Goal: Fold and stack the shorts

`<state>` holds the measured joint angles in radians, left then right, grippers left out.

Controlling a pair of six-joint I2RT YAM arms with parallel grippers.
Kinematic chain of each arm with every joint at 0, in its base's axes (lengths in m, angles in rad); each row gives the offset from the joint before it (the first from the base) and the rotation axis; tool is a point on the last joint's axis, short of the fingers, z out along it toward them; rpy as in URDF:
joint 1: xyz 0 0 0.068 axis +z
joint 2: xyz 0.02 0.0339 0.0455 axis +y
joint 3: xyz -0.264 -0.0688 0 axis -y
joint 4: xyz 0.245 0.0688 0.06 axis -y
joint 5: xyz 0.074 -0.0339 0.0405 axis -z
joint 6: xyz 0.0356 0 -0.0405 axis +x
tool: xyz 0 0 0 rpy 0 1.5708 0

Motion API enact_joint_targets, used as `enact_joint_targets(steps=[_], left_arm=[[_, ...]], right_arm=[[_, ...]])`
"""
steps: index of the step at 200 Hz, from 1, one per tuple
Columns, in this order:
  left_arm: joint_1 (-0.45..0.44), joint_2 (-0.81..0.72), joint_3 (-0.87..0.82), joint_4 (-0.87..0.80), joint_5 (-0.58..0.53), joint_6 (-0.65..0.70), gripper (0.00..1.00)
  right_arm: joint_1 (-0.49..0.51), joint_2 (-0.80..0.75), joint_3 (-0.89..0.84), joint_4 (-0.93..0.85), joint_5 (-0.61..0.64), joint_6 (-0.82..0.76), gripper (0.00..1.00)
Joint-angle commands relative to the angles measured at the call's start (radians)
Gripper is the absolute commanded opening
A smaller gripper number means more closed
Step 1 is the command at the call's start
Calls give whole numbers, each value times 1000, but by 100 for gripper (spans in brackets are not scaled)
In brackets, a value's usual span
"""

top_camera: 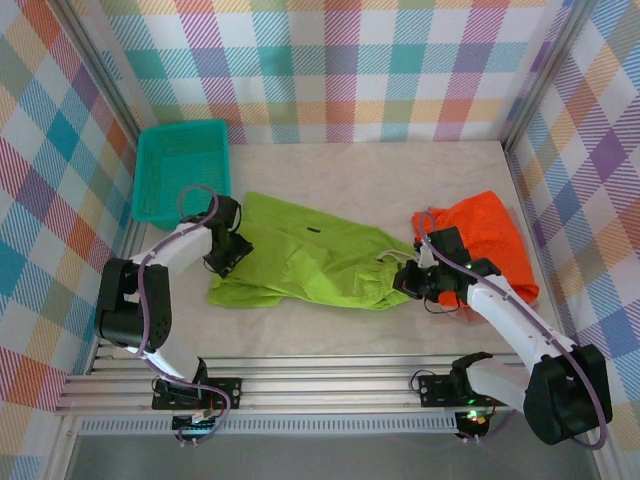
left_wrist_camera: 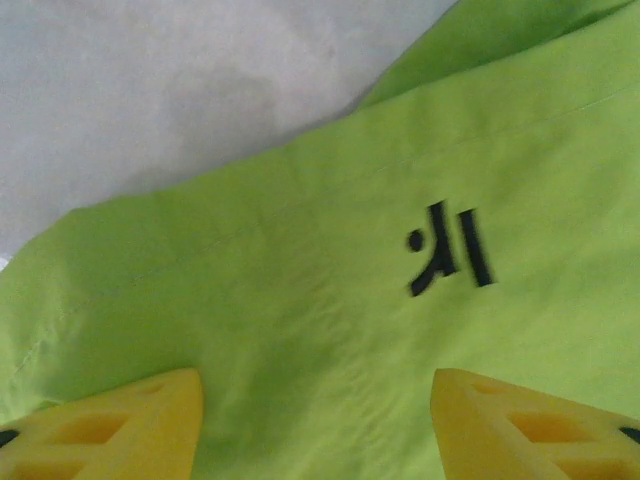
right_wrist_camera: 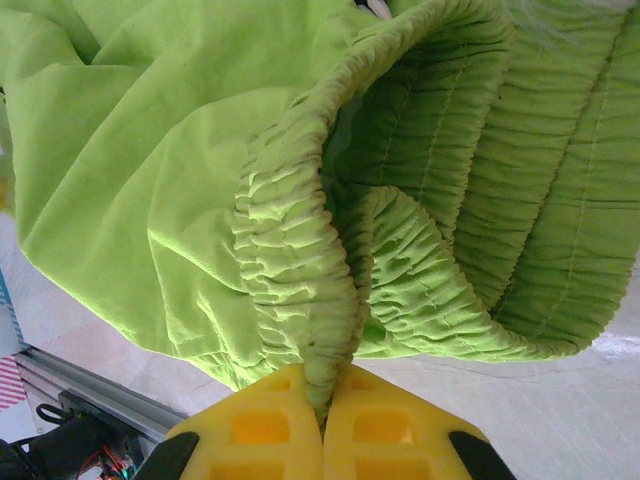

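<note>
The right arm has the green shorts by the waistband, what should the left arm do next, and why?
Probably lower the left gripper and close it on the lime green shorts. Its fingers stand apart over the cloth, while the right gripper is shut on the waistband; a fold likely needs both ends held.

Plaid walls (top_camera: 340, 60) w/ pale tabletop (top_camera: 350, 175)

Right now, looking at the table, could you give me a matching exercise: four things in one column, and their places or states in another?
Things:
1. lime green shorts
2. orange shorts
3. teal basket
4. right gripper

Places or states:
a. far left corner
b. shut on a waistband
c. crumpled at the right edge
d. spread in the middle of the table

Pairs: 1-d, 2-c, 3-a, 4-b.
</note>
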<state>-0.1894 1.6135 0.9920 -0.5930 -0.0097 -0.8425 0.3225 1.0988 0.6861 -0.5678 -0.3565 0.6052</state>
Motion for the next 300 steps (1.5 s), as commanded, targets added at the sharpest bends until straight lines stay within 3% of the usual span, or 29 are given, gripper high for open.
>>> enact_joint_targets(steps=[1,53,125,192,216,228,300], left_arm=[[-12,-37,-72,39,-9,-9,57],[-11,-46,-74,60,-12,16,52],[-12,29,-39,32,-5,37,22],[-12,58,-49,31,-26,36,23],[-12,56,-50,38,-22,34,8],[-12,42,-42,35,-16,41,0],[3,-275,50,-83,-130,62,0]], right_arm=[[7,10,-9,13,-5,1,0],[7,23,-2,13,-9,2,0],[8,20,-12,11,-9,4,0],[6,16,-17,8,-8,-1,0],[7,15,-18,11,-10,-1,0],[7,14,-17,8,-9,-2,0],[7,-44,-3,-8,42,0,0]])
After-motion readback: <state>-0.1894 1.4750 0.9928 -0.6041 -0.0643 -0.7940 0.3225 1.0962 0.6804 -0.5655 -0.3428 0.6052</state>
